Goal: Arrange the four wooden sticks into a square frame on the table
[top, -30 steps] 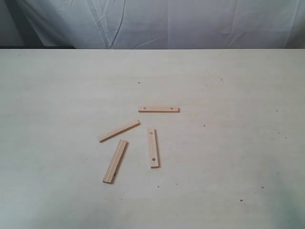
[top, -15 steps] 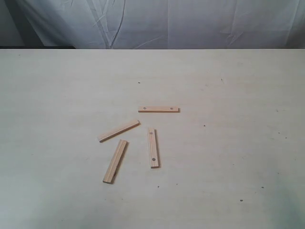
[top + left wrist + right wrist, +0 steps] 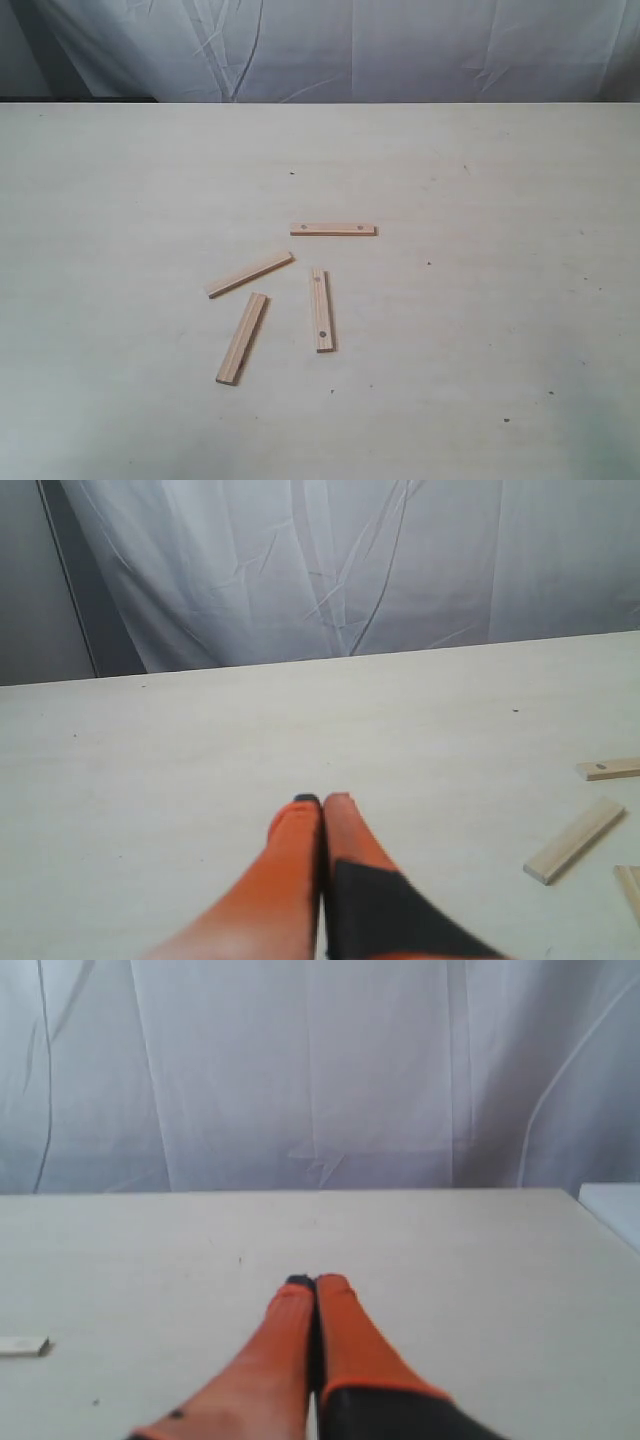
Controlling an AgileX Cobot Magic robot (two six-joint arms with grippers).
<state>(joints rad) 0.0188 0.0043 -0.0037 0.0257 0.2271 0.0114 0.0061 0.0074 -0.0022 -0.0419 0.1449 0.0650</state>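
Note:
Four pale wooden sticks lie loose and apart on the table (image 3: 120,200), forming no square. One stick with holes (image 3: 334,229) lies crosswise at the back. A second with holes (image 3: 322,309) points toward the front. A plain stick (image 3: 250,274) lies slanted, and another (image 3: 242,338) sits in front of it. Neither gripper shows in the exterior view. My left gripper (image 3: 321,800) is shut and empty, with sticks (image 3: 574,841) off to one side. Shut with nothing in it, my right gripper (image 3: 315,1280) hovers over bare table; a stick end (image 3: 24,1346) shows at the frame edge.
A white cloth backdrop (image 3: 350,50) hangs behind the table's far edge. A few tiny dark specks (image 3: 429,264) dot the tabletop. A white object (image 3: 612,1205) sits past the table edge in the right wrist view.

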